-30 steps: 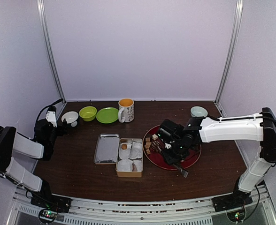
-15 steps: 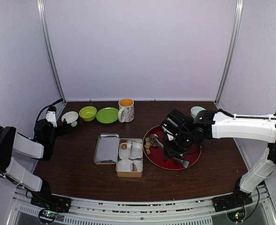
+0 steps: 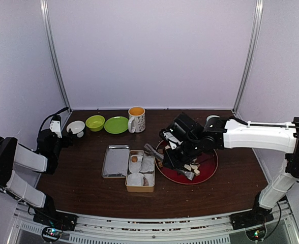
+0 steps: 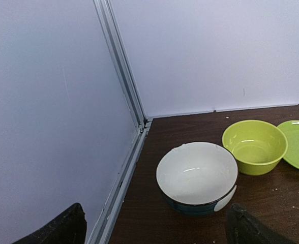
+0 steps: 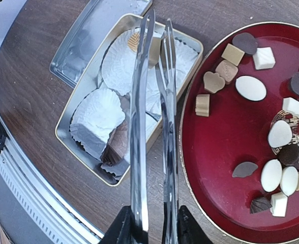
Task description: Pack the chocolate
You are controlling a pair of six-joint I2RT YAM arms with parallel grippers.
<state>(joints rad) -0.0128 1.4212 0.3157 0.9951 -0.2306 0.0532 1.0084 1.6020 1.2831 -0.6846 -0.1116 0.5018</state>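
Observation:
Chocolate pieces (image 5: 250,87), dark, tan and white, lie on the red plate (image 5: 226,152), which also shows in the top view (image 3: 206,172). My right gripper (image 5: 152,226) is shut on metal tongs (image 5: 139,127) and sits over the plate's left edge (image 3: 179,146). The tong tips reach over the open tin (image 5: 68,116), seen from above too (image 3: 140,173). A tan piece (image 5: 155,47) sits between the tips. The tin holds white paper liners, one tan piece (image 5: 133,40) and a brown one (image 5: 118,145). My left gripper (image 4: 157,234) is open and empty at the far left (image 3: 63,133).
The tin's lid (image 3: 115,161) lies left of the tin. At the back stand a white bowl (image 4: 198,173), a green bowl (image 4: 255,145), a green plate (image 3: 116,124), a mug (image 3: 137,119) and a small grey bowl (image 3: 215,121).
My right arm has swung left from the middle of the red plate, carrying the tongs, so their tips now hang over the tin. The left arm has not moved.

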